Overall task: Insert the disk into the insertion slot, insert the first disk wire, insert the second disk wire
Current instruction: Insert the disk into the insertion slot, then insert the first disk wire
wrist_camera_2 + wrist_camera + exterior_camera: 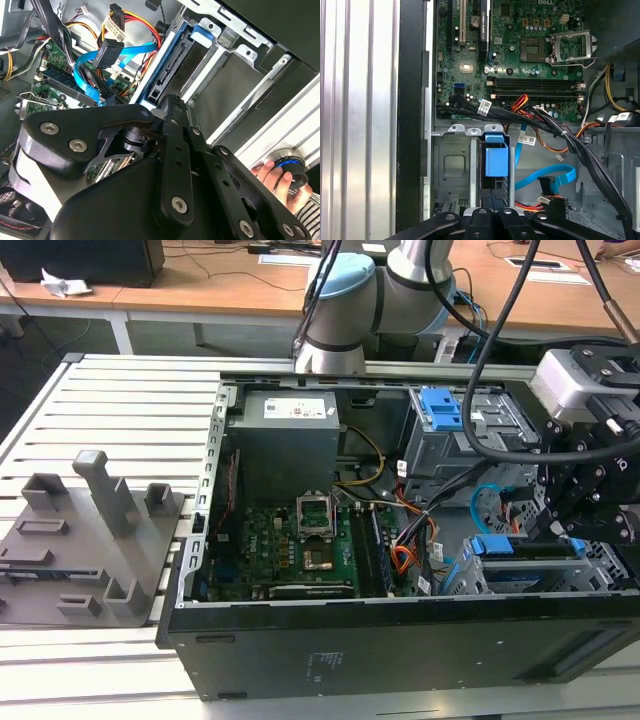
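One black claw (169,101) closed tight, empty, tips at blue-framed disk (496,160) in grey sheet-metal insertion slot (451,167)

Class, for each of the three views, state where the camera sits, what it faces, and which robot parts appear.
Exterior view: off the arm, looking down into the open computer case; arm and gripper show.
First wrist view: on the arm, facing the motherboard and disk; the gripper shows.
Second wrist view: on the arm, looking along the gripper at the disk.
Shared: both wrist views show the disk and second disk wire.
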`<state>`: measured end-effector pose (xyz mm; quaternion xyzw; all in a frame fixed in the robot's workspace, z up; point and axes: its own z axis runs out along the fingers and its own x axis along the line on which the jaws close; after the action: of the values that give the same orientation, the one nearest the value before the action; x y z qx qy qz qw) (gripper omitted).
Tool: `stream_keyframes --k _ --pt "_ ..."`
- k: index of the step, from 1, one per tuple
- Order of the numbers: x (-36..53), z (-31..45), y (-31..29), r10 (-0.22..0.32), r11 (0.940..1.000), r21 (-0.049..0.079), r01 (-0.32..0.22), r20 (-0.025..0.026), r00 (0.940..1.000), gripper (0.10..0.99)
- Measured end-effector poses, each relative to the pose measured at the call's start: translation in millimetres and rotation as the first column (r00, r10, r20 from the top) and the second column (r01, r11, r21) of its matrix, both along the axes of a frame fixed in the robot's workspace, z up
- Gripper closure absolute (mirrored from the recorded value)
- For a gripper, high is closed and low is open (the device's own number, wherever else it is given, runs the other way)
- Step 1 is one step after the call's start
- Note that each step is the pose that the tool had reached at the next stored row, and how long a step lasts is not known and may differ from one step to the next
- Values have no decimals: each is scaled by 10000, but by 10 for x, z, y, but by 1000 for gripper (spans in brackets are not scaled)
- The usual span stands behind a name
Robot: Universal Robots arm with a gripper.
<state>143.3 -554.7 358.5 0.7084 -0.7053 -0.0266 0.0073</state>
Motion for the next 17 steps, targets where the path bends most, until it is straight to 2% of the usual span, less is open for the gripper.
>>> stream_keyframes --k 10,11,12,15,17 --pt "1 -2 0 0 10000 0 0 0 10000 973" --pt "1 -2 0 0 10000 0 0 -1 10000 918" --pt "1 -2 0 0 10000 0 0 0 10000 918" --pt "1 -3 0 0 10000 0 0 0 10000 725" --pt "25 -5 0 1 10000 4 -1 0 10000 725"
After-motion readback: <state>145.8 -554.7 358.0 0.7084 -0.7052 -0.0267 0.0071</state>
